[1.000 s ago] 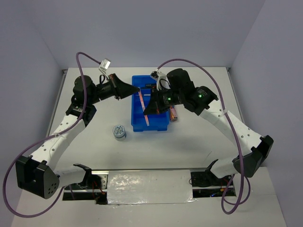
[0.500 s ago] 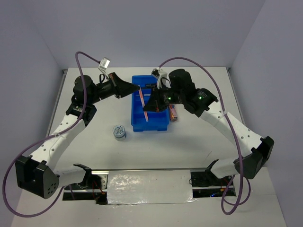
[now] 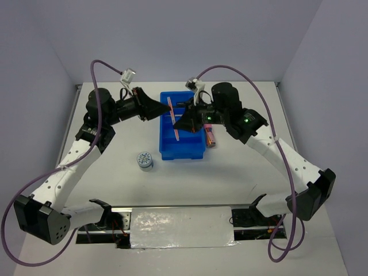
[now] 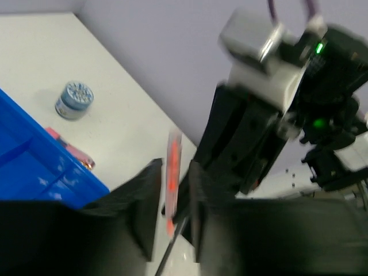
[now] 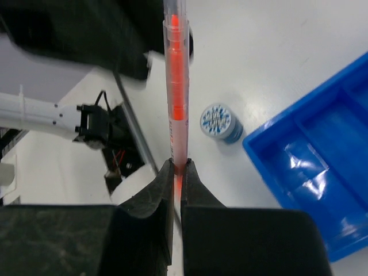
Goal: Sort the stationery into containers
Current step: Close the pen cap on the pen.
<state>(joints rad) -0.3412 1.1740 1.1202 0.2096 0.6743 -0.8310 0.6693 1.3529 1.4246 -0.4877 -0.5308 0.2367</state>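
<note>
My right gripper [image 5: 177, 168] is shut on a thin orange pen [image 5: 176, 69] and holds it in the air over the blue tray [image 3: 198, 152], as the top view shows [image 3: 183, 125]. The pen [image 3: 174, 118] runs lengthwise above the tray. My left gripper [image 3: 167, 108] is open at the pen's far end. In the left wrist view the pen [image 4: 172, 164] sits between the fingers [image 4: 146, 201] with a gap on each side. A blue-white round tub [image 3: 145, 160] stands on the table to the left of the tray. A pink-copper tube [image 3: 211, 138] lies against the tray's right side.
The round tub [image 5: 221, 122] and a corner of the tray [image 5: 322, 167] show under the right wrist. The left wrist view shows the round tub [image 4: 75, 99], the tube [image 4: 72, 148] and the tray's edge [image 4: 34, 172]. Both arms meet over the tray.
My right gripper has lifted the orange pen up and toward the far end of the tray. The pen's far end now lies between my left gripper's fingers.
</note>
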